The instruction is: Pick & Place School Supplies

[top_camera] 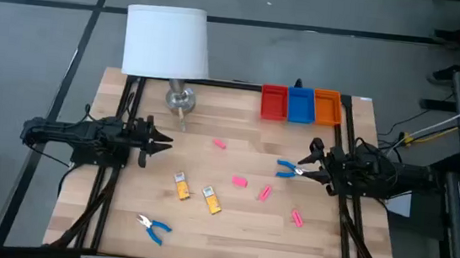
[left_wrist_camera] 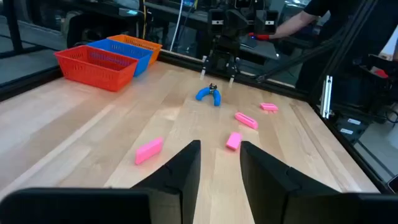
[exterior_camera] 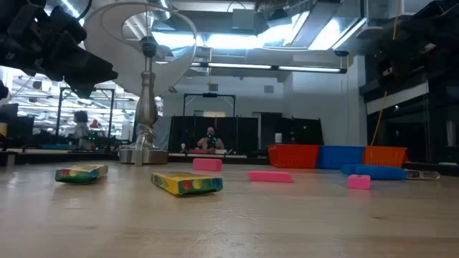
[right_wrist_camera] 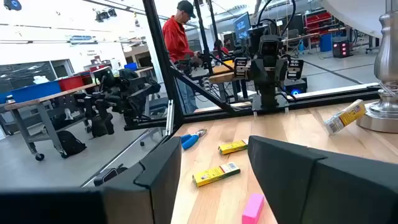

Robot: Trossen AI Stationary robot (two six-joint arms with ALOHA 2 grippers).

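Open right hand is well above blue-handled pliers, seemingly lying crosswise, handles leftward.

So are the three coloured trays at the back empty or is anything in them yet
Empty, as far as the high view shows: the red tray, blue tray and orange tray show only bare floors. The pink blocks lie out on the table.

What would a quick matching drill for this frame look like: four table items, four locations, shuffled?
Items:
1. white-shaded lamp
2. red plastic tray
3. blue-handled pliers
4. second blue-handled pliers

Places:
A. by the right gripper
B. table's near edge, left arm's side
C. far left corner
D. far edge, next to the blue tray

Pairs: 1-C, 2-D, 3-A, 4-B
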